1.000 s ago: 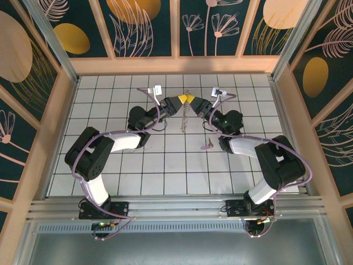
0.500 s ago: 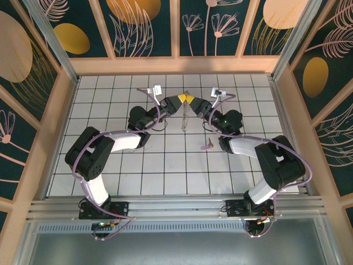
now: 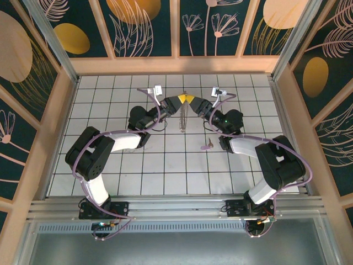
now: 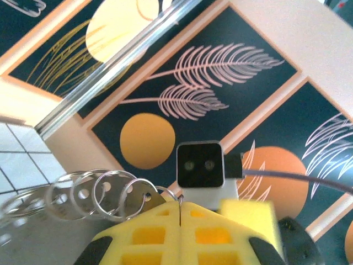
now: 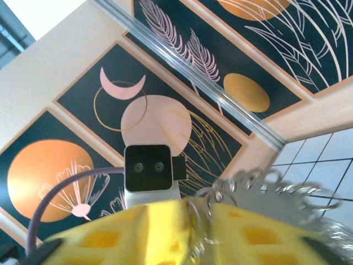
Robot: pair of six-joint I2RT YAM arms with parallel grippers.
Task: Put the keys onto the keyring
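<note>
Where the two arms meet toward the middle of the counter's [image 3: 165, 165] far edge, the left tool [image 3: 180, 99] [image 4: 181, 207] is clamped tight on one end of the keyring [image 3: 183, 116] [image 4: 83, 190] [image 5: 265, 187], whose pale wire coils trail toward the near edge. Just right of it, the right tool's [image 3: 191, 99] [image 5: 198, 218] yellow jaws stand slightly apart, a coil in the gap. The small pink key [image 3: 206, 146] lies on the tiles, apart from the keyring, right of centre.

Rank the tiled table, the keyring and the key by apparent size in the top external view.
1. tiled table, by far the largest.
2. keyring, a long thin strand.
3. key, tiny, lying on the tiles.
</note>
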